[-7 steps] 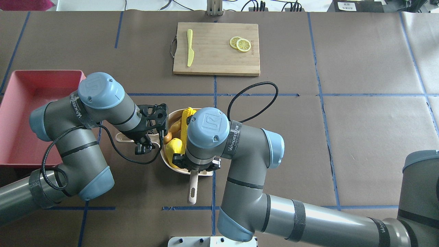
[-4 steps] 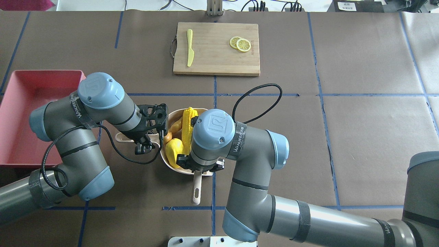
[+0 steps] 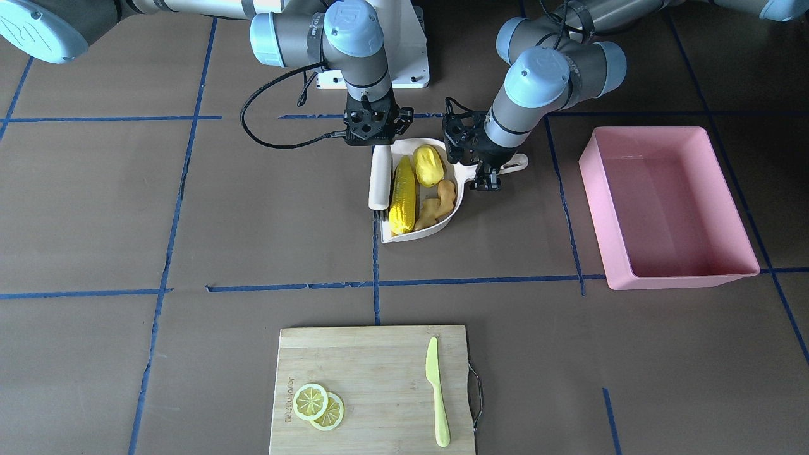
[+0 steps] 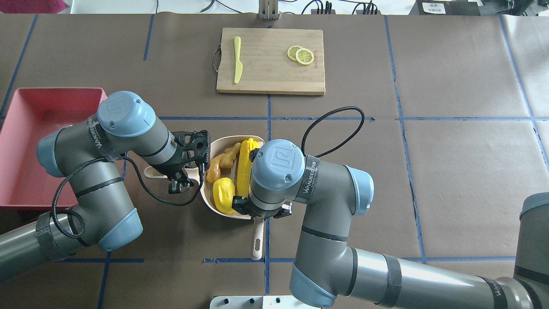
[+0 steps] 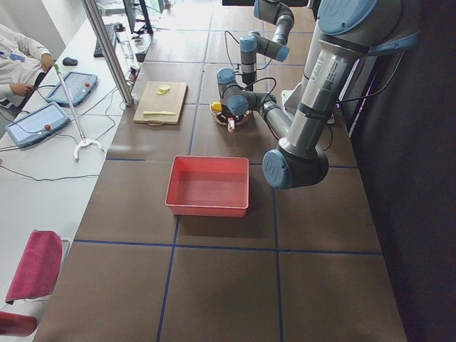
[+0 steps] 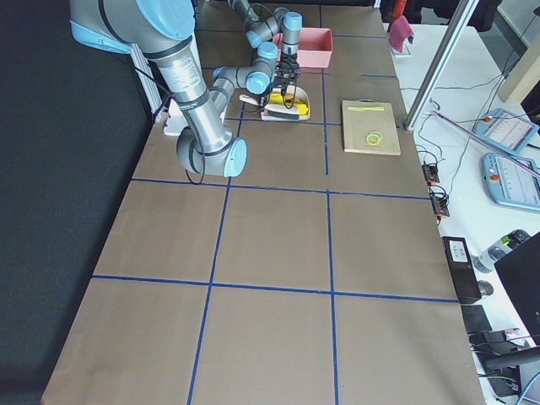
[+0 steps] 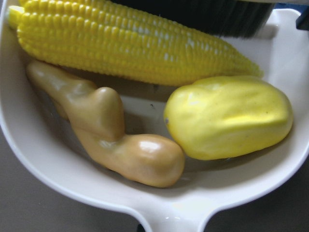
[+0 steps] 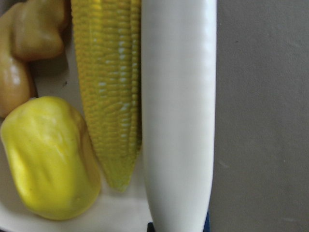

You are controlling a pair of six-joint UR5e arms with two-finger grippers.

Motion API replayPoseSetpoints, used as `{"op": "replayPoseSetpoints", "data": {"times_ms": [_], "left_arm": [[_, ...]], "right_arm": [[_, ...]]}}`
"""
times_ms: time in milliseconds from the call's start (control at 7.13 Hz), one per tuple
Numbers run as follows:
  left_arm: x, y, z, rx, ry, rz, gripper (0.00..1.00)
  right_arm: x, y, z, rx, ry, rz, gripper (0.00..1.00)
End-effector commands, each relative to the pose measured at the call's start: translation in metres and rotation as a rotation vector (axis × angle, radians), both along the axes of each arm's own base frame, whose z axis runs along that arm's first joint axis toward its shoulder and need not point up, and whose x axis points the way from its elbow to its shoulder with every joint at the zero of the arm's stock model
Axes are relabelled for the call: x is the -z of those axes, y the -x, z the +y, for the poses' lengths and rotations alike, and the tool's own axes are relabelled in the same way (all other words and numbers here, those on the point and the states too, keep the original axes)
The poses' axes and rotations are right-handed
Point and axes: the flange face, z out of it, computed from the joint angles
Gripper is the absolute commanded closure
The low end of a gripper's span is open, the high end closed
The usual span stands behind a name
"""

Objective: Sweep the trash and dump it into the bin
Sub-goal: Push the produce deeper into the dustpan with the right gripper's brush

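My left claw is clamped on the handle of the dustpan. The right claw grips the brush, which lies along the corn cob. Cob, yellow lump and ginger root sit in the pan at the overhead view's centre. I'd lift it level, then tip it over the pink bin at far left. From overhead, the right wrist hides its own fingers.
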Motion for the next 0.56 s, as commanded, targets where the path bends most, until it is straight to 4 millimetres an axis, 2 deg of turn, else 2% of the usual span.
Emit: {"op": "replayPoseSetpoints", "data": {"times_ms": [0, 421], "left_arm": [[-0.0009, 0.0002, 0.0001, 0.002, 0.0, -0.001, 0.98], [-0.0027, 0.0006, 0.0002, 0.003, 0.0, -0.003, 0.98]], "right_arm": [[0.0004, -0.0047, 0.0023, -0.003, 0.005, 0.028, 1.0], [-0.0007, -0.0059, 0.0041, -0.014, -0.004, 0.042, 1.0]]}}
